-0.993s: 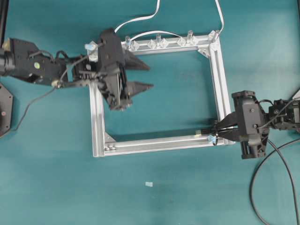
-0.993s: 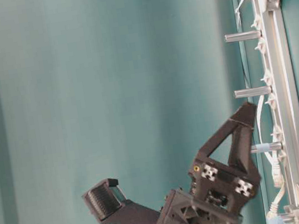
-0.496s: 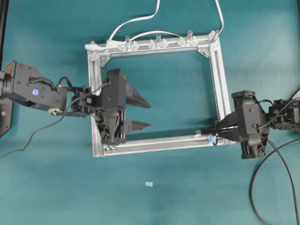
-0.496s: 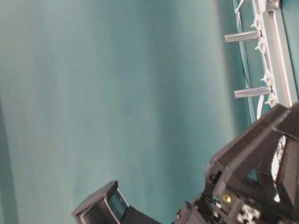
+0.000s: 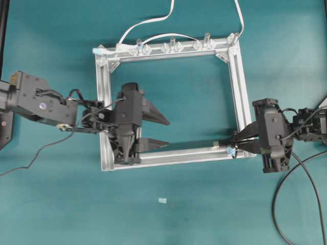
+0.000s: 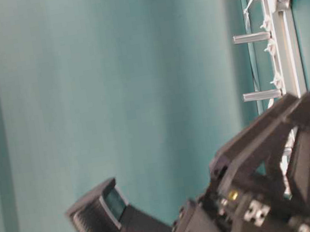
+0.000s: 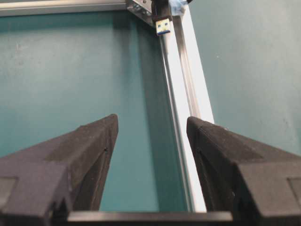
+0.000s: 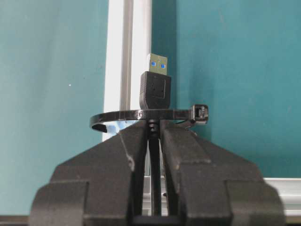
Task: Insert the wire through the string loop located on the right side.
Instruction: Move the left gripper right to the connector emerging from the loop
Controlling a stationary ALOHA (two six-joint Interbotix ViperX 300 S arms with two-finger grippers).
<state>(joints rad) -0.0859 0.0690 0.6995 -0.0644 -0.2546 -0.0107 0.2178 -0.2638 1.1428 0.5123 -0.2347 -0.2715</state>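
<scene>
At the frame's 4 o'clock corner: the wire (image 8: 154, 92) sits nose-first through the loop (image 8: 141, 115), by the overhead view.
Right pincer (image 8: 155, 136): narrowed hard on the wire just behind its plug, the cable running back between the fingers (image 8: 120, 155). Why, by my reading: a grip close to the plug keeps the limp cable stiff enough to aim.
Wire look: black moulded plug body with a flat metal tip showing blue inside; the thin black cable below it is mostly hidden by the fingers.
Loop look: a thin dark band, standing upright across the plug's base, with a small square head at its 3 o'clock end; a pale-blue bit (image 5: 231, 152) marks its foot on the frame (image 5: 237, 92).
Progress, judged: the plug is past the band, the cable behind it is not.
Left pincer (image 5: 158, 132): wide, holding nothing, over the frame's 8 o'clock part and pointing toward 3 o'clock.
Left wrist view: the plug (image 7: 163, 26) lies straight ahead at 12 o'clock, well apart from the fingertips (image 7: 106, 129). Why, likely: lined up along the rail to take the plug from the far side.
Counter (image 5: 163, 219): teal; a white cable (image 5: 153, 21) leaves the frame at 12 o'clock.
</scene>
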